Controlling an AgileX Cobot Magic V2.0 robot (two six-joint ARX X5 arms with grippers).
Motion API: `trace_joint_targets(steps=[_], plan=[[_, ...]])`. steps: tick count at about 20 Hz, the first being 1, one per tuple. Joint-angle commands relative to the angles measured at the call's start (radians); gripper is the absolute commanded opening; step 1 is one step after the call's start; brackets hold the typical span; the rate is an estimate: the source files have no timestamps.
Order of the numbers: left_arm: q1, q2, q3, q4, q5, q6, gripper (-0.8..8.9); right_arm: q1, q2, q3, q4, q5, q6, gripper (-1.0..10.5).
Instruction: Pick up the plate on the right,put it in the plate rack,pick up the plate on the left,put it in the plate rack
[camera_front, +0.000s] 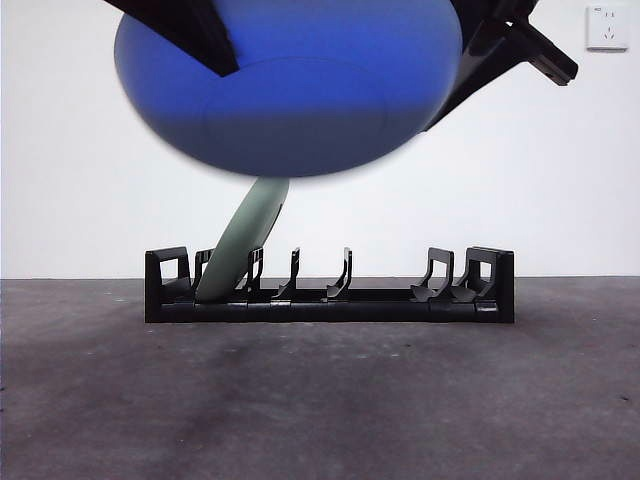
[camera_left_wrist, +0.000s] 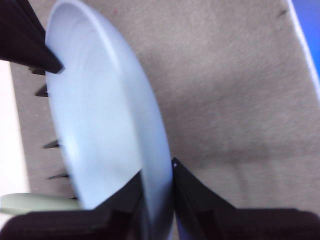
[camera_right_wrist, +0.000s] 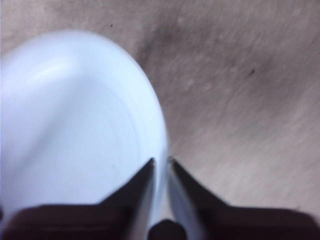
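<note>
A blue plate (camera_front: 290, 85) hangs in the air above the plate rack (camera_front: 330, 290), filling the upper part of the front view with its underside toward the camera, blurred at its lower edge. Two black arms meet it from the top corners. In the left wrist view the left gripper (camera_left_wrist: 157, 175) has its jaws pressed on either side of the plate's rim, the pale blue inner face (camera_left_wrist: 105, 120) turned edge-on above the gray table (camera_left_wrist: 235, 100). The right gripper (camera_right_wrist: 161, 161) likewise pinches the rim between its two narrow jaws, the plate's inside face (camera_right_wrist: 75, 120) washed nearly white in that blurred view. Both grippers appear to hold the same plate, though the front view alone does not settle which arm is which.

Below the blue plate, the long black rack stands on the table in front of a white wall (camera_front: 560, 180). A pale green plate (camera_front: 240, 245) already rests in a slot near one end of the rack, leaning against a divider, its top edge hidden behind the blue plate. The remaining dividers (camera_front: 340, 275) toward the rack's other end stand with nothing between them. A wall socket (camera_front: 607, 27) sits high above that far end of the rack.
</note>
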Motion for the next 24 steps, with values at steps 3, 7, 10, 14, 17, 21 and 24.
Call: trace_joint_targets(steps=[3,7,10,14,17,21,24], plan=[[-0.004,0.010,-0.012,-0.015,0.065,-0.086,-0.09,-0.010,-0.008,0.050,0.033,0.009,-0.035,4.1],[0.026,0.010,-0.012,0.056,0.134,-0.251,-0.09,-0.010,-0.071,0.194,0.011,0.217,-0.042,4.1],[0.095,0.011,-0.012,0.263,0.220,-0.450,-0.09,-0.010,-0.178,0.305,0.004,0.398,-0.045,4.1],[0.194,0.030,-0.012,0.599,0.243,-0.714,-0.09,-0.010,-0.338,0.341,-0.031,0.447,-0.054,4.1],[0.267,0.085,-0.011,0.780,0.238,-0.829,-0.09,-0.007,-0.421,0.341,-0.118,0.446,-0.066,4.1],[0.334,0.204,0.032,0.862,0.227,-0.882,-0.09,-0.006,-0.467,0.340,-0.246,0.399,-0.065,4.1],[0.357,0.299,0.108,0.864,0.204,-0.882,-0.09,-0.006,-0.480,0.340,-0.299,0.384,-0.066,4.1]])
